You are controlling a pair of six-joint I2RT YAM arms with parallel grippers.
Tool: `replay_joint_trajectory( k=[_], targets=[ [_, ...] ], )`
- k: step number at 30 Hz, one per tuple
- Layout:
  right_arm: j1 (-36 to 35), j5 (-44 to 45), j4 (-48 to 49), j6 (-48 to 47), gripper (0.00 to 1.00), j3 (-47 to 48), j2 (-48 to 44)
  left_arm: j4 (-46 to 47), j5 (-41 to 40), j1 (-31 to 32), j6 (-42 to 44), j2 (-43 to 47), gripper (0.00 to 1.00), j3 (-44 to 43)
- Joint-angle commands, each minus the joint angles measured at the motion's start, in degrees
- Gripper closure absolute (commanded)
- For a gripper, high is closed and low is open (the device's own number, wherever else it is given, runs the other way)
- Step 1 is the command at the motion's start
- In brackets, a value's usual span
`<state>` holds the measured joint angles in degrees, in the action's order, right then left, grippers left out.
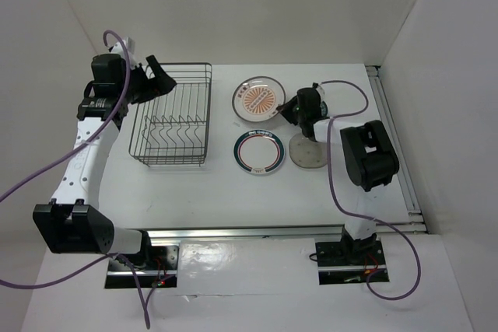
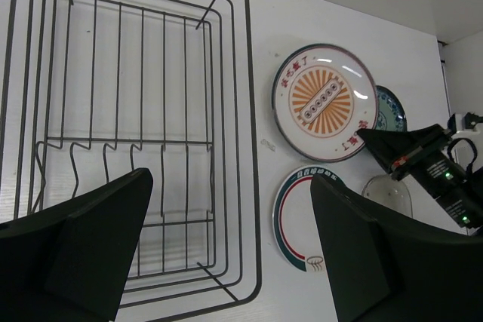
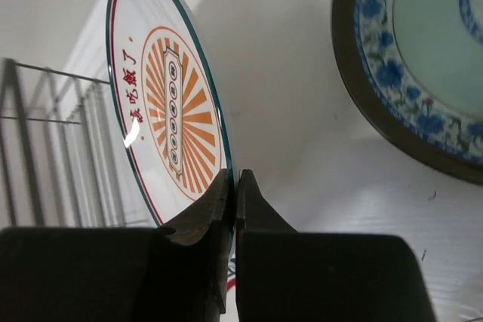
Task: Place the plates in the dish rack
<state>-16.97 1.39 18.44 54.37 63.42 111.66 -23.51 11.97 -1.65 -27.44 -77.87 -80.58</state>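
The dish rack [image 1: 175,126] stands near the far left corner of the table [image 1: 194,200], and the left gripper [image 2: 230,180] hangs over it with its jaws wide apart. Just right of the rack, by the far edge, is the orange sunburst plate [image 3: 173,111]. The right gripper [image 3: 234,186] has its jaws clamped on the plate's right rim.

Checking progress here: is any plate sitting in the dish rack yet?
No, the dish rack shows only bare wires and prongs, with nothing standing in it.
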Motion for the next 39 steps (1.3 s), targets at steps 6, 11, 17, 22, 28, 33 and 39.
replay_joint_trajectory(
  k=[6,11,17,22,28,33,39],
  targets=[
    [5.5,-8.7,17.7,-1.4,1.00,0.4,-9.4,5.7,5.7,-0.3,-0.9,-1.1,0.00,1.8],
    [5.5,-25.8,17.6,-5.1,1.00,4.4,-9.4,10.4,14.2,-0.3,-2.0,-2.4,0.00,4.0],
    [0.6,-33.9,14.5,-13.2,1.00,4.4,-12.9,19.0,29.2,-0.3,-4.8,-5.0,0.00,6.5],
    [-1.5,-35.7,14.5,-15.5,1.00,3.3,-13.7,18.1,28.5,-0.3,-4.1,-6.3,0.00,7.1],
    [-3.5,-36.7,15.8,-14.9,1.00,5.0,-13.1,16.7,25.8,0.4,-2.9,-8.8,0.03,6.0],
    [-5.3,-37.4,16.6,-14.3,1.00,6.1,-11.5,16.0,25.8,0.9,-2.4,-9.8,0.11,5.5],
    [-5.3,-42.4,24.3,-7.4,1.00,6.1,-9.9,16.0,26.5,0.9,-1.7,-10.9,0.13,5.5]
  ],
)
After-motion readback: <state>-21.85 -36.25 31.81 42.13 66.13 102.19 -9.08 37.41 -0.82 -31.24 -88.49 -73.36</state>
